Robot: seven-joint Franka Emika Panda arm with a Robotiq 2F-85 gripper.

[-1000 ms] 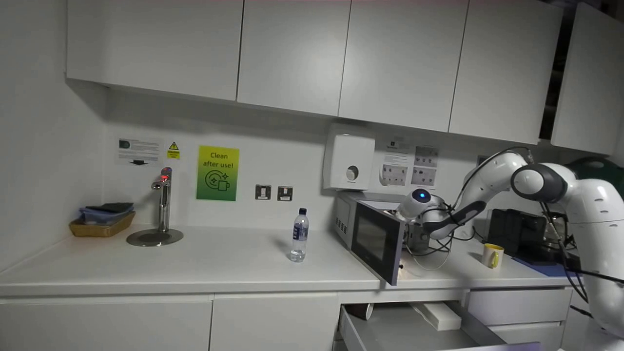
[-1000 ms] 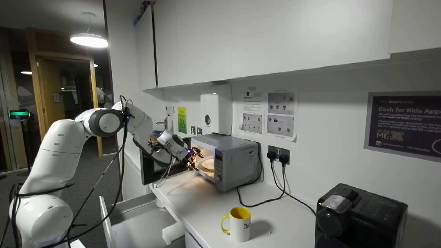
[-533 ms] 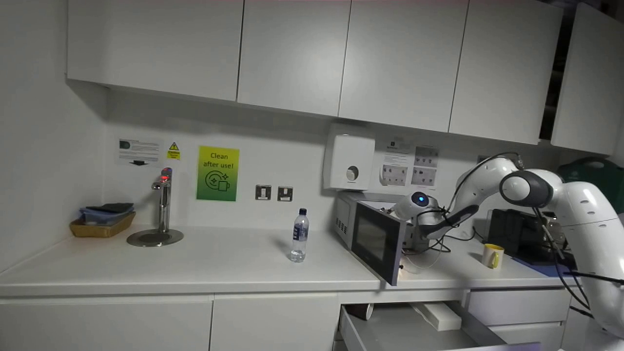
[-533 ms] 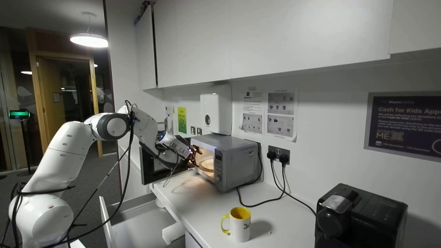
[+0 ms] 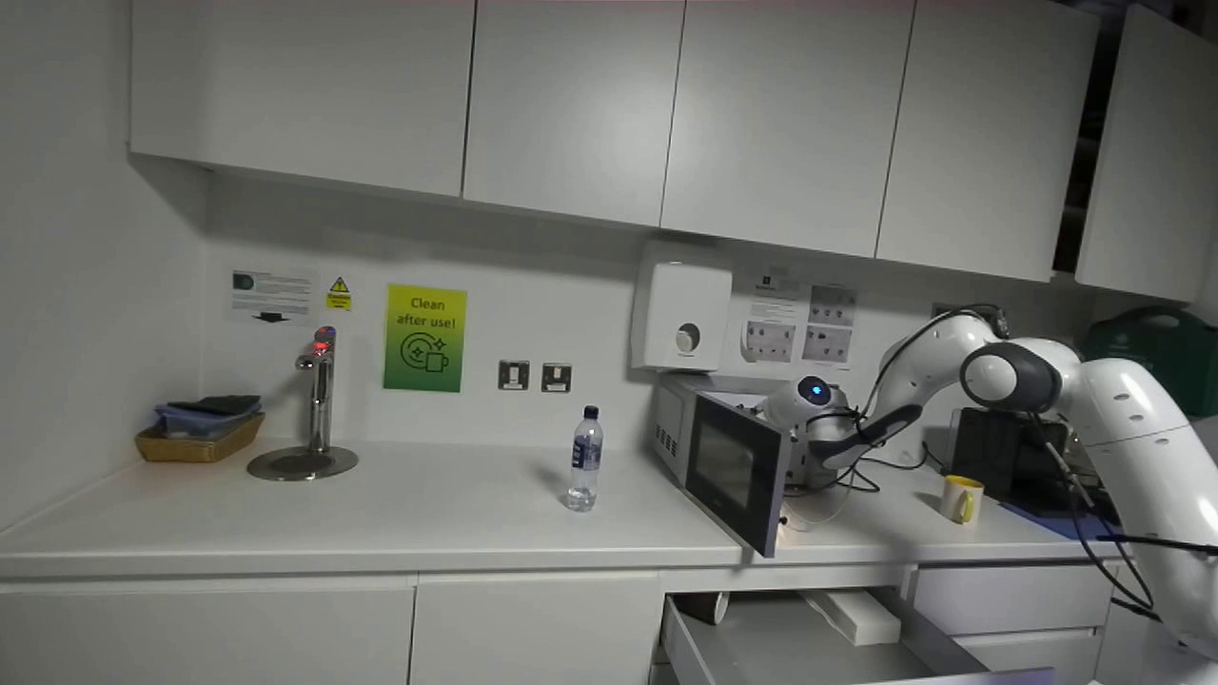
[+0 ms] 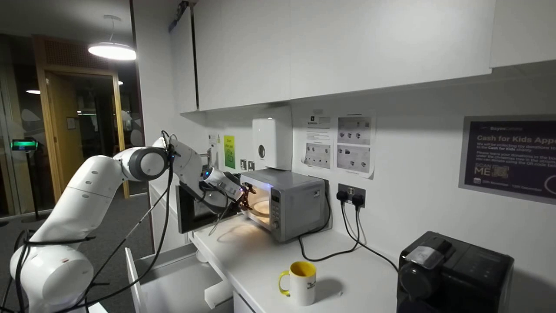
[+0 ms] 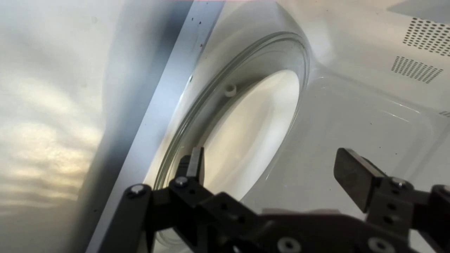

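Inside the microwave (image 6: 299,213), the white dish (image 7: 253,130) is seen just ahead of the hand (image 7: 272,163), partly hidden by one of its widely spread fingers (image 7: 198,167).

Arm (image 6: 89,187): white and jointed, slanting up from a rounded shoulder (image 6: 65,278) in an exterior view.
Elbow (image 6: 148,164): bent and held high, a broad dark grey ring around its white cap — visible in both exterior views.
Forearm (image 6: 186,161): slopes down towards the wrist, its lower stretch dark grey.
Wrist (image 5: 792,409): lower than the elbow and tilted, a small blue light (image 5: 816,389) shining on its rounded white end.
Gripper (image 7: 270,158): black, spread wide at the arm's end.
Fingers (image 7: 388,209): well apart in the wrist view — flat pads (image 7: 351,172) facing each other across the gap.
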